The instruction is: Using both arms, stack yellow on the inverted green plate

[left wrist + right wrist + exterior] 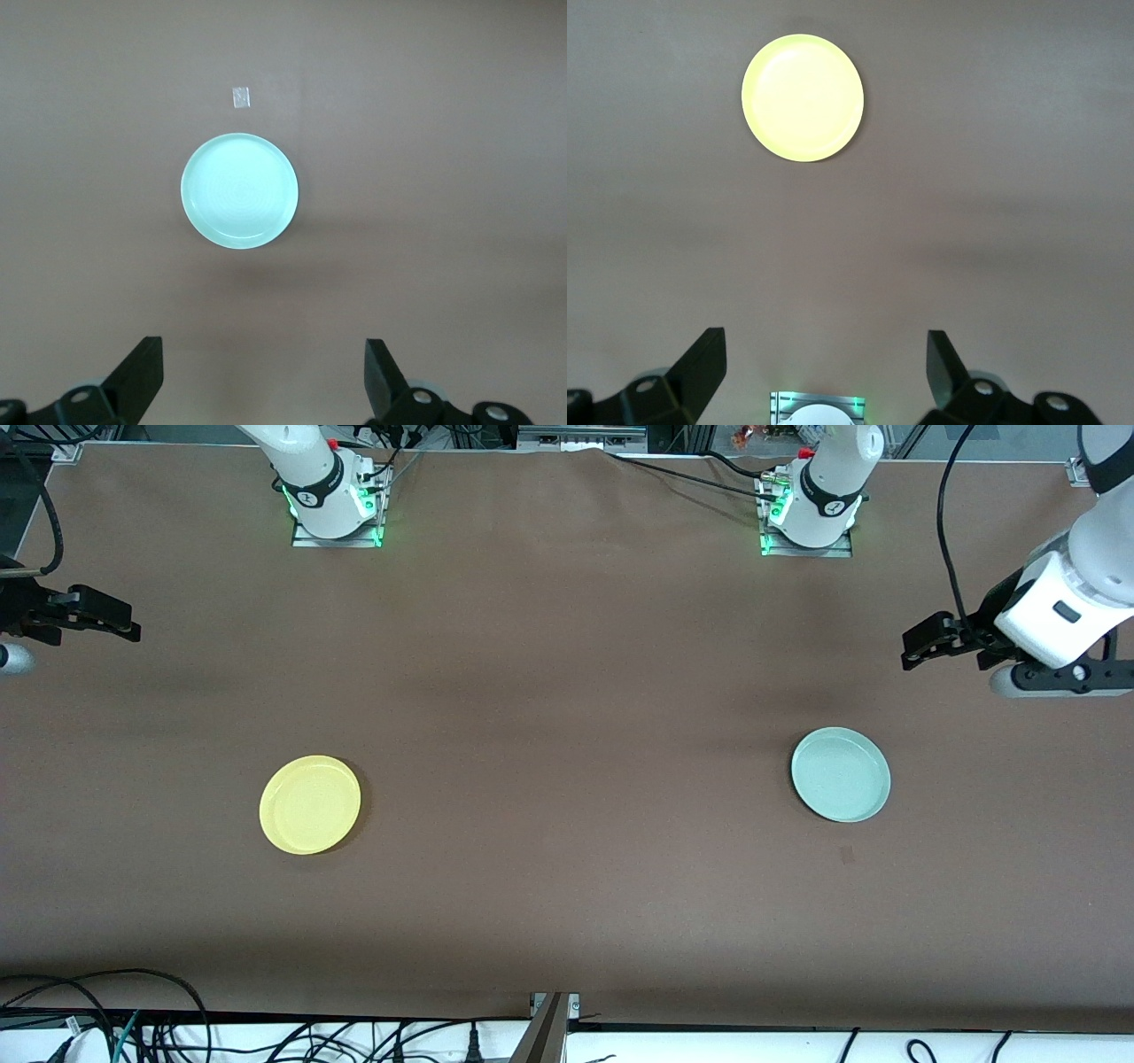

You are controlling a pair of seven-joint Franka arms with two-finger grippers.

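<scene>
The yellow plate (310, 804) lies hollow side up on the brown table toward the right arm's end; it also shows in the right wrist view (803, 97). The pale green plate (840, 774) lies hollow side up toward the left arm's end and shows in the left wrist view (239, 190). My left gripper (921, 646) hangs open and empty high over the table at the left arm's end, apart from the green plate; its fingers (142, 372) stand wide. My right gripper (115, 622) hangs open and empty high over the table at the right arm's end, apart from the yellow plate.
A small grey patch of tape (846, 855) sits on the table just nearer the front camera than the green plate. The arms' bases (337, 509) (808, 518) stand along the table's back edge. Cables lie along the front edge (177, 1027).
</scene>
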